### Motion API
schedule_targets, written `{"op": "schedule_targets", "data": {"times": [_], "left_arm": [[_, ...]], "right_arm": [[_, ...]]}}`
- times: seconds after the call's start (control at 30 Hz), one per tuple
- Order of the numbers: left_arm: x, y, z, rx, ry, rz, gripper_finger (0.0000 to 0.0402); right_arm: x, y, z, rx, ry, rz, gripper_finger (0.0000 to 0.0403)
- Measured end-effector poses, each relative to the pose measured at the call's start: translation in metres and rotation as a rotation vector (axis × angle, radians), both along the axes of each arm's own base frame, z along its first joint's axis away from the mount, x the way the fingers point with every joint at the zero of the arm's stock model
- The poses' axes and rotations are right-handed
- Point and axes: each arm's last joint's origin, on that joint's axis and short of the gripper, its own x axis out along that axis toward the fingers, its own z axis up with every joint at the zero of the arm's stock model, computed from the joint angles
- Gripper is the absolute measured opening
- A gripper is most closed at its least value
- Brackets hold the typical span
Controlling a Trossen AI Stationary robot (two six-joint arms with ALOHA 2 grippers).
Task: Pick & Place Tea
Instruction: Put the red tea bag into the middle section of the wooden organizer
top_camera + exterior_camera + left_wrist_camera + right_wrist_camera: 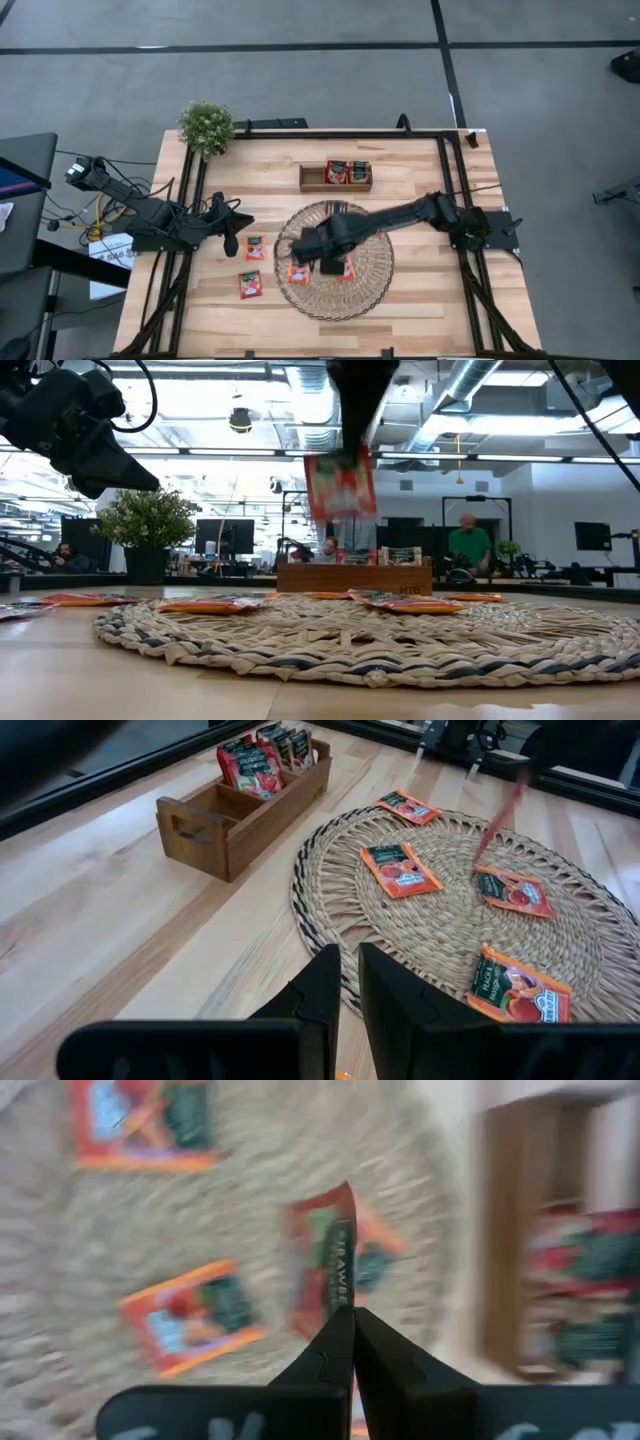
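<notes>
My right hand [343, 1312] is clamped on one red-orange square tea sachet [340, 485], pinched at its edge; it hangs in the air above the round woven straw mat [365, 290]. Fingers meet tight on it in the right wrist view. Other red-orange sachets lie flat on the mat [400, 870], and two more lie on the bare light wooden desk [420, 315] beside the mat, near my left arm [250, 284]. The small brown wooden tray with compartments [312, 180] sits just beyond the mat, several sachets upright in it. My left hand [345, 982] hovers over the desk's left side, fingers nearly together, empty.
</notes>
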Motion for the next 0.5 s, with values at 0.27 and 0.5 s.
{"op": "schedule_targets", "data": {"times": [0.27, 0.5], "left_arm": [[0.0, 0.0, 0.0, 0.0, 0.0, 0.0, 0.0033], [0.0, 0.0, 0.0, -0.039, -0.012, 0.016, 0.0033]], "right_arm": [[-0.001, -0.092, 0.035, -0.144, -0.053, -0.05, 0.0], [-0.007, -0.169, 0.036, -0.154, 0.021, -0.113, 0.0]]}}
